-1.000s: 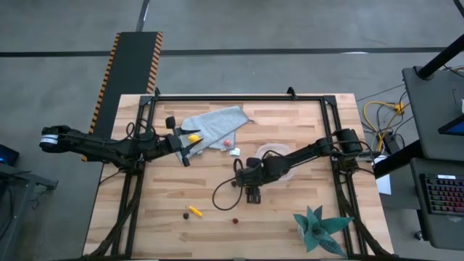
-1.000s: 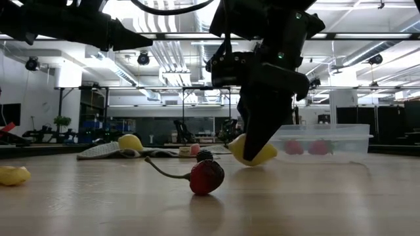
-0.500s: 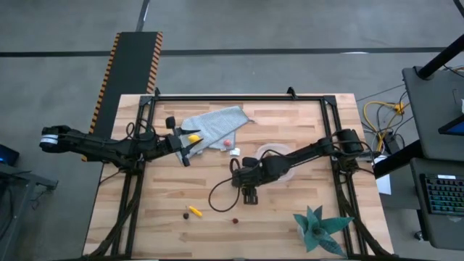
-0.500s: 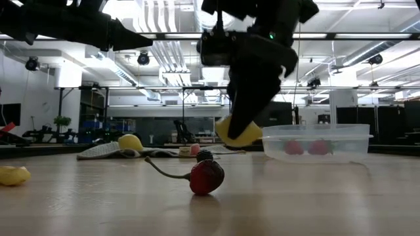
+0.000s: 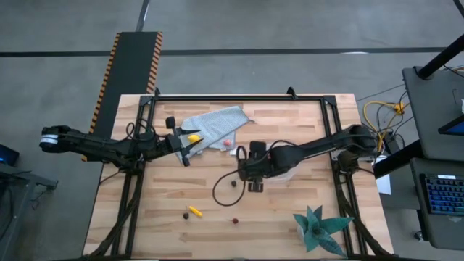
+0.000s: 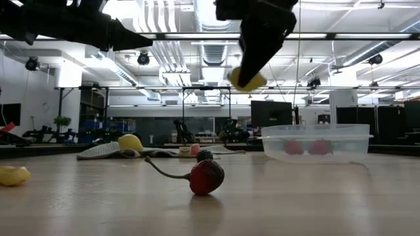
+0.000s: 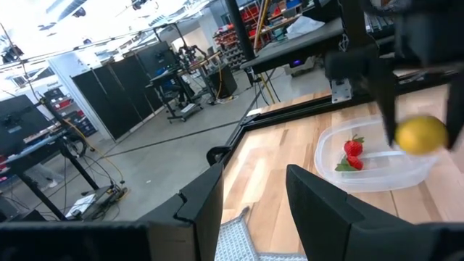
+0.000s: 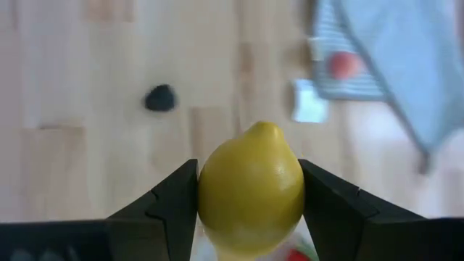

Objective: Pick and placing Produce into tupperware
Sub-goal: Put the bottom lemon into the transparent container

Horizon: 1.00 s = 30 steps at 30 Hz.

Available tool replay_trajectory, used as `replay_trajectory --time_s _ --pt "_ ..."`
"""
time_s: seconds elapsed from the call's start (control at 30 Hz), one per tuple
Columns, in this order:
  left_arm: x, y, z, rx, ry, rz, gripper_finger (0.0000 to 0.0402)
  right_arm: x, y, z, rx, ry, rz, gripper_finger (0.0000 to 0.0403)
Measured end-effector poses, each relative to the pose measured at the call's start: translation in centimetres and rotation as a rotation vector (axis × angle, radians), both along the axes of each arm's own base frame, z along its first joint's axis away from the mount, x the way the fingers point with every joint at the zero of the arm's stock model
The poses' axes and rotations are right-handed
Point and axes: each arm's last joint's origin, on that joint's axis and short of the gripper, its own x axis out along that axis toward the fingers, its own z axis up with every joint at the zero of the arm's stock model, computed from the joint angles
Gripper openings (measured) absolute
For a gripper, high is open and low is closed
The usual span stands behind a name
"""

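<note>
My right gripper (image 5: 254, 181) hangs above the table beside the clear tupperware (image 6: 315, 142), shut on a yellow lemon (image 6: 247, 80). Two red strawberries (image 6: 294, 147) lie in the tupperware. My left gripper (image 5: 187, 150) waits open over the near-left edge of the grey-blue cloth (image 5: 214, 125), next to a second lemon (image 5: 193, 137) lying on the cloth. A dark red fruit with a stem (image 6: 207, 177), an orange-yellow piece (image 5: 194, 212), a brown bit (image 5: 185, 215) and a dark bit (image 5: 233, 183) lie on the table. My right gripper pinches the lemon (image 8: 251, 190) across its middle between the two fingers (image 8: 174, 203), one on each side. The fingers come from above, pointing down. The lemon is lifted clear, well above the table and above the height of the tupperware's rim.
A strawberry (image 5: 226, 143) and a small white block (image 5: 235, 151) lie at the cloth's right edge. The teal spiky plant (image 5: 319, 226) stands near the near-right corner. A black cable (image 5: 221, 192) loops over the table below my right arm.
My right gripper has risen with the lemon from just above the table to well above the tupperware's rim, drifting toward the far edge and the tupperware. It has stayed shut on the lemon throughout.
</note>
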Motion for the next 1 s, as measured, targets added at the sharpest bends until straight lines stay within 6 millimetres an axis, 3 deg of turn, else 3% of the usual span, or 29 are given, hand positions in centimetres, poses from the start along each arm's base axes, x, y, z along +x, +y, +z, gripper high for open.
replay_trajectory --time_s 0.27,0.5,0.67,1.0 --pt "0.0 0.0 0.0 0.000 -0.001 0.000 0.0137 -3.0 -1.0 3.2 -0.062 -0.032 -0.087 0.0193" --pt "0.0 0.0 0.0 0.000 -0.001 0.000 0.0137 -5.0 -1.7 4.0 -0.070 -0.020 -0.151 0.0193" --pt "0.0 0.0 0.0 0.000 0.000 0.000 0.0137 -5.6 -2.0 2.9 -0.072 0.012 -0.172 0.0193" --pt "0.0 0.0 0.0 0.000 -0.001 0.000 0.0137 -7.0 -2.7 -1.5 -0.076 0.124 -0.248 0.0193"
